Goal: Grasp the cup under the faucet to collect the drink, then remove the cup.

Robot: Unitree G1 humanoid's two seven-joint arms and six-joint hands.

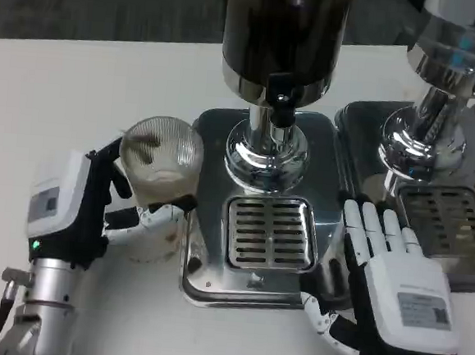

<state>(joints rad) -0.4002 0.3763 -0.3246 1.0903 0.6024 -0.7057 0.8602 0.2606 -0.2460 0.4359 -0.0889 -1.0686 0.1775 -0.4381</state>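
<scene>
The white tabletop (80,91) is carrying a chrome drink dispenser (269,147), its faucet (282,107) hanging above the slotted drip grate (270,233); a second dispenser (438,136) is standing just beside it on the right. The right robot hand (386,280) is lying open, fingers extended, against the first dispenser's base edge. The left robot hand (95,207) is gripping the clear cup (159,175), which is sitting left of the base, not under the faucet.
</scene>
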